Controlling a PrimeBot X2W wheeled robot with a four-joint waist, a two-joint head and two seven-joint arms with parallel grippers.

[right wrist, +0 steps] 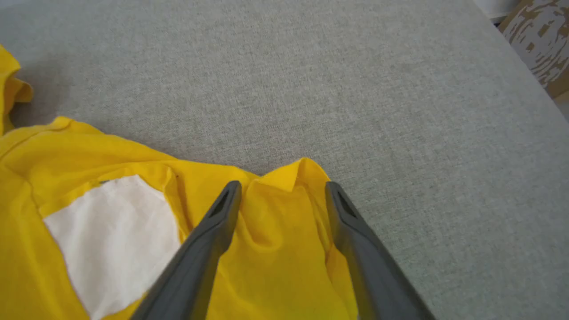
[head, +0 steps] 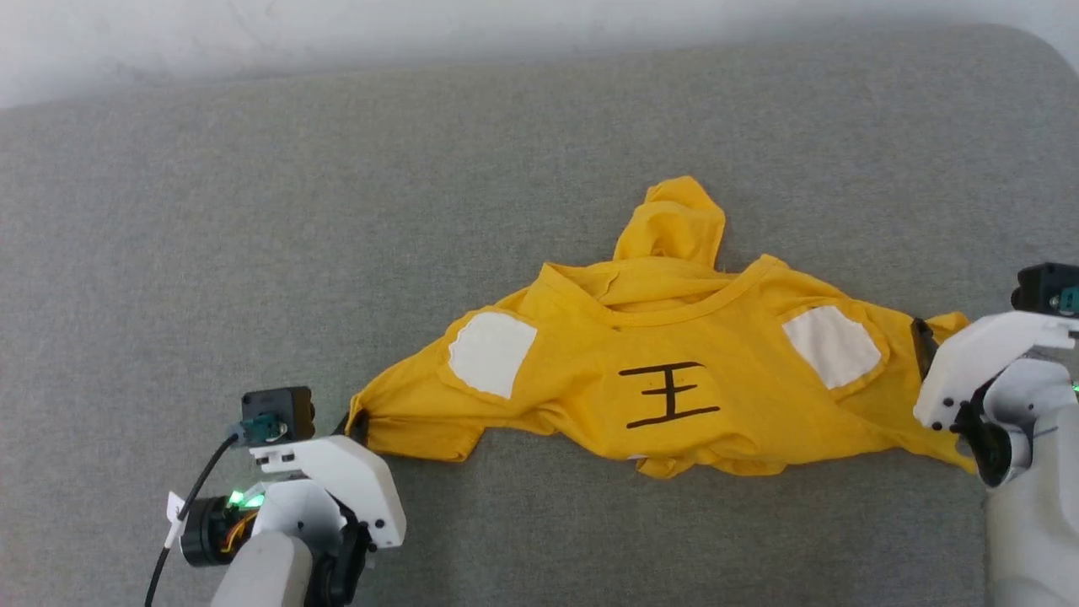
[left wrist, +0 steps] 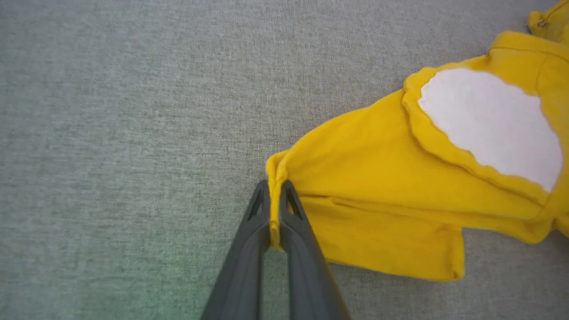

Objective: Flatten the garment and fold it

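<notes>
The garment (head: pixel 666 371) is a mustard-yellow T-shirt with two white patches and black line marks, spread wide across the grey cushion, its lower part bunched. My left gripper (left wrist: pixel 275 195) is shut on the tip of the garment's left sleeve (left wrist: pixel 364 195), the cloth pinched between the two dark fingers. In the head view that gripper (head: pixel 358 421) sits at the sleeve's end. My right gripper (right wrist: pixel 282 189) stands open over the other sleeve (right wrist: pixel 275 213), one finger on each side of a raised fold. In the head view the right gripper (head: pixel 927 350) is at the garment's right end.
A grey fabric cushion (head: pixel 337 211) carries everything, with wide bare room behind and in front of the garment. Its far edge meets a pale wall (head: pixel 253 34). A brown-and-white patterned surface (right wrist: pixel 542 35) lies beyond the cushion's corner.
</notes>
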